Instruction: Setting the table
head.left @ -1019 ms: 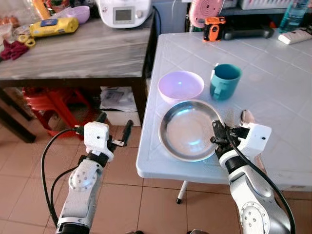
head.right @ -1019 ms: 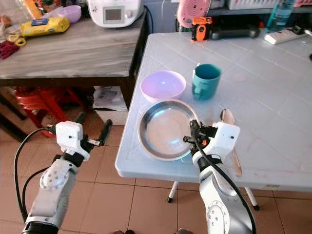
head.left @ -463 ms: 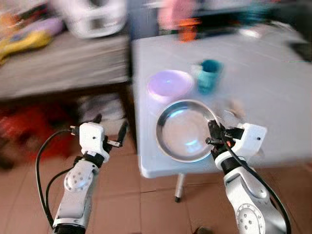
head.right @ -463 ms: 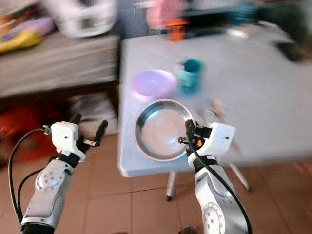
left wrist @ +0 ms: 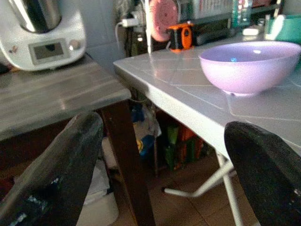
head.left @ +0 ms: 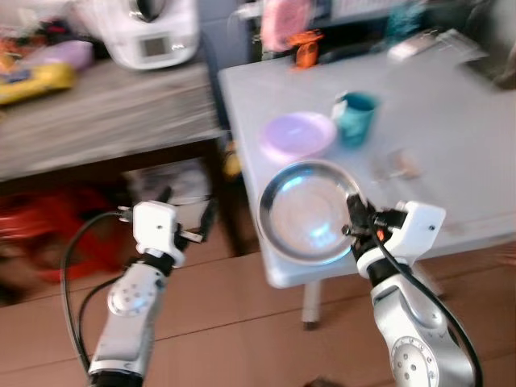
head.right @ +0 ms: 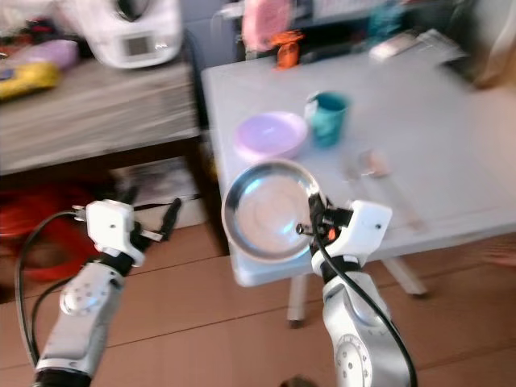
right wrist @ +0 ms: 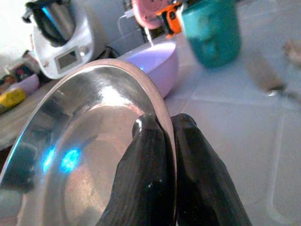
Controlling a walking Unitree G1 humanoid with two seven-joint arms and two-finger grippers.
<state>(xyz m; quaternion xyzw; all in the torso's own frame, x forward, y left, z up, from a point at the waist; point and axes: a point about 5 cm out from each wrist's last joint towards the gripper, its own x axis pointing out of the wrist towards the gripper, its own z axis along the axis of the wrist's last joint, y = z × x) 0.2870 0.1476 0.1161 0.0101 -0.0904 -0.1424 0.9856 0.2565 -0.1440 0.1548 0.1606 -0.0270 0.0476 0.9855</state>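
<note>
Right wrist view has the right gripper [right wrist: 167, 136] clenched on the rim of the steel plate [right wrist: 80, 155], one black finger inside the rim and the other outside, with the plate tilted up off the white table [right wrist: 244, 122]. In the left eye view the plate [head.left: 310, 211] sits at the centre of the frame, over the near corner of the table [head.left: 451, 105], the right gripper [head.left: 355, 222] pinching its right-hand edge. Above it in the frame a lilac bowl [head.left: 297, 134] rests on the table, and just right of that stands a teal mug [head.left: 355, 118]. A spoon [head.left: 399, 164] lies to the right of the plate, blurred. An orange gadget [head.left: 305, 48] and a pink round object [head.left: 280, 16] are at the table's far edge, top centre. In the upper left a wooden side table [head.left: 105, 113] carries a white kitchen machine [head.left: 149, 32], a yellow packet [head.left: 32, 76] and a second lilac bowl [head.left: 66, 55]. The left gripper [head.left: 187, 218] hangs at lower left over the tiled floor [head.left: 234, 322], fingers spread apart and grasping nothing; its wrist view looks between those fingers [left wrist: 56, 174] at the gap between the two tables, with the lilac bowl [left wrist: 247, 66] at upper right.
</note>
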